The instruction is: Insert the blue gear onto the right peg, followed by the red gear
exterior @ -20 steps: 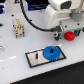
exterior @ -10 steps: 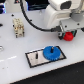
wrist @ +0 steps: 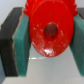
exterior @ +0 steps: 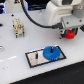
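The gripper point(wrist: 48, 37) pinches the red gear point(wrist: 49, 31) between its two green pads point(wrist: 21, 40), as the wrist view shows; in the exterior view the red gear point(exterior: 70, 35) hangs under the arm, above the table point(exterior: 15, 52) and well apart from the plate point(exterior: 36, 58), toward the exterior view's right. The blue gear point(exterior: 52, 52) already lies on the plate at its right end, where the right peg is; the peg's dark tip shows through its hub, and the blue gear lies flat on the plate. The main risk is misalignment: the red gear's hub hole must meet the free left peg beside the blue gear, and a small offset would set it down on top of the peg instead. The pads grip only the smooth round hub, so the gear could tilt or slip on contact. Pressing down off-centre could also jam it or shift the plate.
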{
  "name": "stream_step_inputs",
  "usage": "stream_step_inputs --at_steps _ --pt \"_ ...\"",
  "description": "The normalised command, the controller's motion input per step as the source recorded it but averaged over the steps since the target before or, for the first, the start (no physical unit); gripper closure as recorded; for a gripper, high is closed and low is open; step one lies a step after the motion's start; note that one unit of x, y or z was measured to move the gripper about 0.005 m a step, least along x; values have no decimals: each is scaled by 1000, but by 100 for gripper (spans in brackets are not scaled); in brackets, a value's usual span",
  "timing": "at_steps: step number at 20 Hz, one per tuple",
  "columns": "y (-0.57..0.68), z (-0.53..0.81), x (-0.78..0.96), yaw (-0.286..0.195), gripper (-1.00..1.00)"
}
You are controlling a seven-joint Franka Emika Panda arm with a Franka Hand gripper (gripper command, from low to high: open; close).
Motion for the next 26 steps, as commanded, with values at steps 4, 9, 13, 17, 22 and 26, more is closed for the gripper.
stream_step_inputs --at_steps 4,9,13,17,22,26 --pt "-213 544 399 0 100" --pt "-306 426 488 0 100" --pt "-340 421 496 0 100" --pt "-308 353 541 0 100" --pt "-356 240 551 0 100" --pt "-338 166 607 0 100"
